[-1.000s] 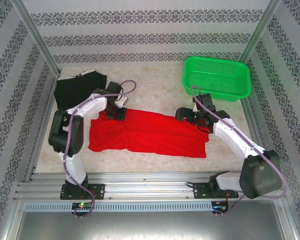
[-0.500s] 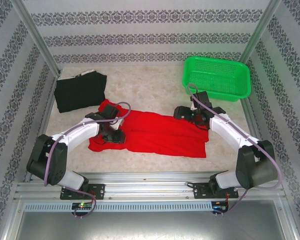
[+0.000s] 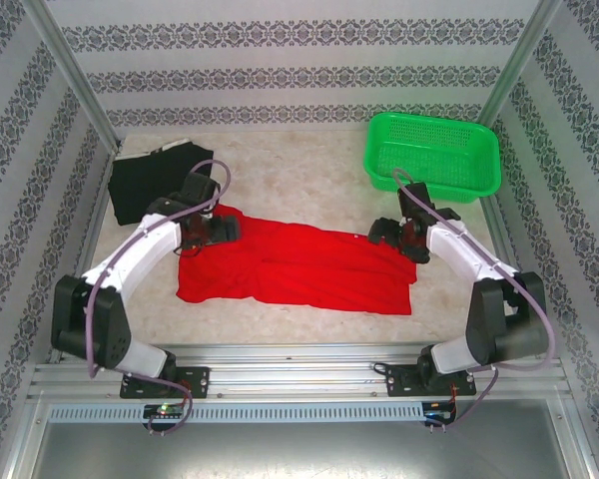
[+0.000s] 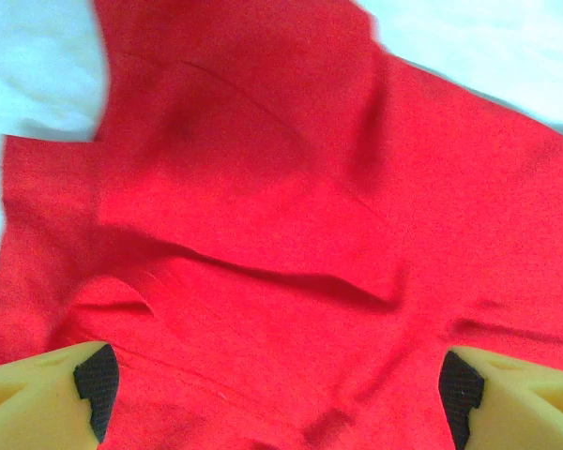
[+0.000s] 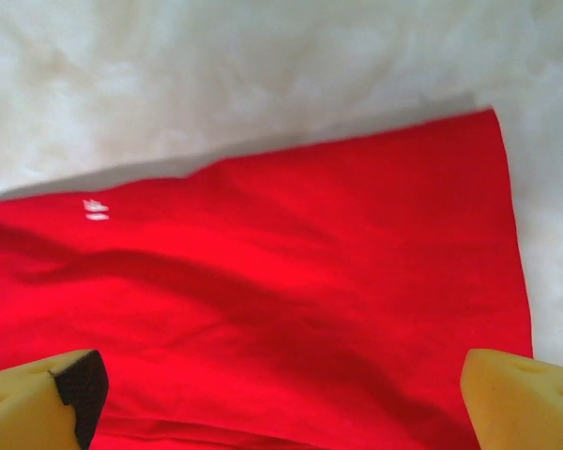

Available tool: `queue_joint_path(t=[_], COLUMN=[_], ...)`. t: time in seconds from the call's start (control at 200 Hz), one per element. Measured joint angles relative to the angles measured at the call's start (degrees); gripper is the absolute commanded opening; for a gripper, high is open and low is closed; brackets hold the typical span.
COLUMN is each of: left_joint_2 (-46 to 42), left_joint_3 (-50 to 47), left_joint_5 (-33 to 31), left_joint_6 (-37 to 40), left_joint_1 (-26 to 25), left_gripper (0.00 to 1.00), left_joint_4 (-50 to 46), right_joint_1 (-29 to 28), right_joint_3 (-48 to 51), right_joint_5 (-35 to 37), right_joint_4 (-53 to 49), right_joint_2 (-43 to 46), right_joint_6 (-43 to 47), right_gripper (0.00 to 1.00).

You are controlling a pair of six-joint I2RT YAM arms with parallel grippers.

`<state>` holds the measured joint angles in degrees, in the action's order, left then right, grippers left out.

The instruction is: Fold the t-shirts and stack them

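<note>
The red t-shirt [image 3: 299,267] lies spread across the middle of the table, plain red face up, with only a small white print showing. The black t-shirt [image 3: 152,186] rests folded at the back left. My left gripper [image 3: 218,229] hovers over the red shirt's far-left corner. Its yellow fingers [image 4: 84,386] stand wide apart over wrinkled red cloth [image 4: 281,234], so the left gripper [image 4: 281,398] is open. My right gripper [image 3: 382,234] hangs over the shirt's far-right edge. It is also open [image 5: 281,403], with red cloth [image 5: 291,281] below its fingers [image 5: 521,389].
A green mesh basket [image 3: 434,156] stands at the back right, just behind the right arm. Bare marbled tabletop [image 3: 299,180] lies between the black shirt and the basket. Patterned walls close in the left, right and back sides.
The left gripper swung from the shirt's near-left part back to its far-left corner, beside the black shirt. The right gripper shifted slightly to the right along the far edge.
</note>
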<state>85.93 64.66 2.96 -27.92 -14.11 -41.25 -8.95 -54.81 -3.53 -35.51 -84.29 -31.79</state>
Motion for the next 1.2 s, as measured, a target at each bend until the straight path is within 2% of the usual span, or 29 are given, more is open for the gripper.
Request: queue_joint_path(t=[0.19, 0.325, 0.51, 0.749, 0.969, 1.119, 1.199], left_joint_2=[16.06, 20.09, 28.11, 42.71, 60.06, 70.47, 72.48], left_joint_3=[0.61, 3.28, 13.46, 35.34, 63.82, 81.9, 85.74], left_joint_5=[-1.38, -2.16, -3.48, -2.54, 6.08, 13.18, 16.48], left_joint_6=[-3.69, -4.98, -5.22, -4.59, -4.0, -4.07, -4.63], left_joint_1=[1.16, 1.14, 1.75, 2.19, 2.1, 2.1, 2.23], left_gripper=[0.74, 0.69, 0.68, 0.67, 0.69, 0.81, 0.85], left_joint_4=[2.27, 2.99, 3.82, 4.96, 5.55, 5.57, 5.7], right_joint_1=[-4.5, -6.21, -7.85, -12.5, -16.87, -17.16, -16.52], right_joint_3=[-0.33, 0.31, 3.02, 8.07, 10.58, 6.71, 1.46], right_joint_5=[-0.61, -1.07, -1.99, -5.6, -13.22, -17.05, -16.94], right_joint_4=[-1.99, -2.67, -3.63, -4.57, -4.5, -10.08, -13.55], right_joint_2=[-6.69, -8.44, -8.31, -3.32, -0.26, 1.25, 3.26], right_joint_6=[-0.83, -2.54, -5.44, -10.56, -16.26, -16.48, -15.21], right_gripper=[0.93, 0.93, 0.93, 0.94, 0.94, 0.96, 0.98])
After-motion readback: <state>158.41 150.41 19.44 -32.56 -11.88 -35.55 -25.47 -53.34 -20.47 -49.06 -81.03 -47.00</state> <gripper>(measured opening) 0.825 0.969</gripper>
